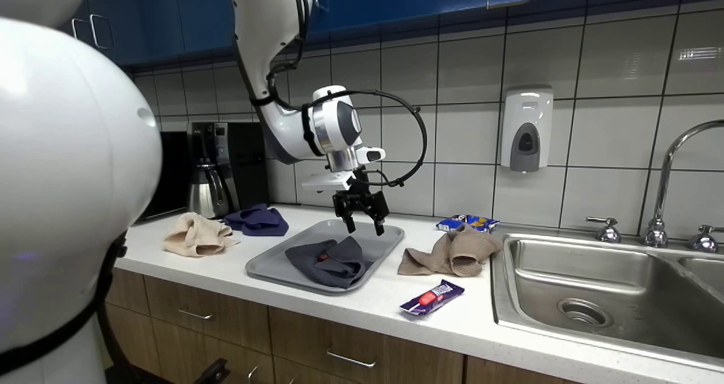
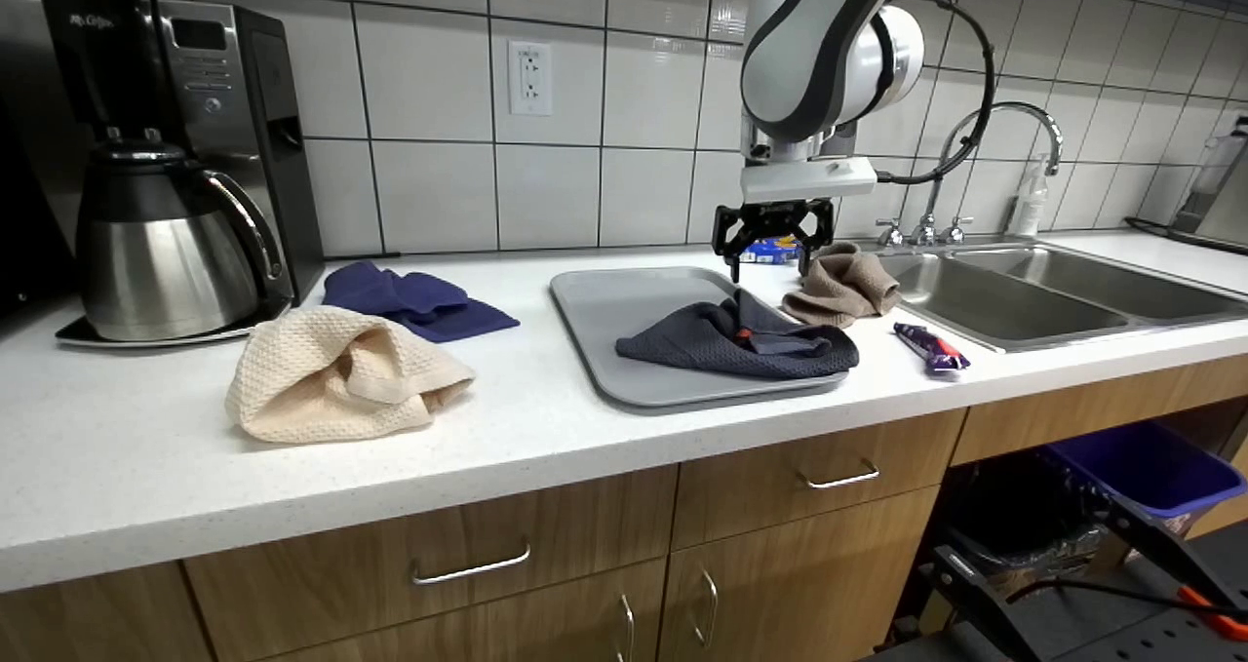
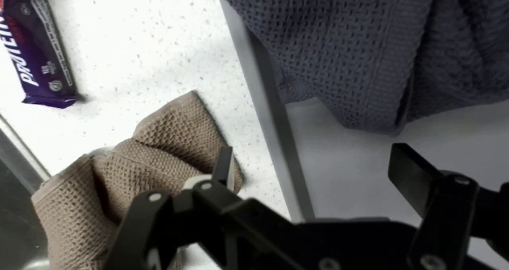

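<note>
In an exterior view, the fingers (image 1: 378, 207) are held wide apart above the far right part of a grey tray (image 1: 274, 264), which is set on the worktop (image 1: 223, 264). A slate cloth (image 1: 339, 262), loosely folded, is laid across the tray, below the fingers and apart from them; a reddish item (image 1: 322, 257), too small to be identified, is seen among its folds. To the right of the tray, a brown cloth (image 1: 452, 253) is crumpled on the worktop, with a blue packet (image 1: 468, 223) just behind it and a purple bar (image 1: 432, 298) in front, nearer the worktop's edge. Farther right, a sink (image 1: 577, 265) with a tap (image 1: 663, 192) is let into the worktop, and a dispenser (image 1: 526, 126) is fixed to the tiles (image 1: 466, 129) above. On the left, a cream cloth (image 1: 197, 234) and a blue cloth (image 1: 257, 220) are heaped near a coffee maker (image 1: 246, 163).

In an exterior view, a steel jug (image 2: 166, 272) is seen in the coffee maker, a socket (image 2: 529, 79) is mounted on the tiles, and a bin (image 2: 1150, 467) is placed below the worktop's level. The slate cloth is shown on the near right part of the tray, and the packet is partly hidden behind the spread fingers.

In the wrist view, the edge of the tray and a strip of worktop are seen between the widely parted fingers. That edge is partly covered by the slate cloth, and "PROTEIN" can be read on the bar.
</note>
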You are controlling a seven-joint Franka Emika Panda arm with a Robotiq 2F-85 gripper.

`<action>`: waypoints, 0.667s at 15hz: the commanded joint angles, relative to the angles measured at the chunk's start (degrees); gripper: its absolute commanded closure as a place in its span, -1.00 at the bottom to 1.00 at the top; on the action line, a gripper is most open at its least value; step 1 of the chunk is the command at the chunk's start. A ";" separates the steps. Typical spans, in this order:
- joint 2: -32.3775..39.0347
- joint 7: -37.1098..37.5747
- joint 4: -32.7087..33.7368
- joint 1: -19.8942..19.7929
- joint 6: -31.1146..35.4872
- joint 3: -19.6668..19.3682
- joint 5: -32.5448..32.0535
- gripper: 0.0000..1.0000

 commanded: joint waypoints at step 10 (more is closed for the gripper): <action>-3.02 -2.34 -5.05 -0.12 0.90 4.45 0.24 -1.00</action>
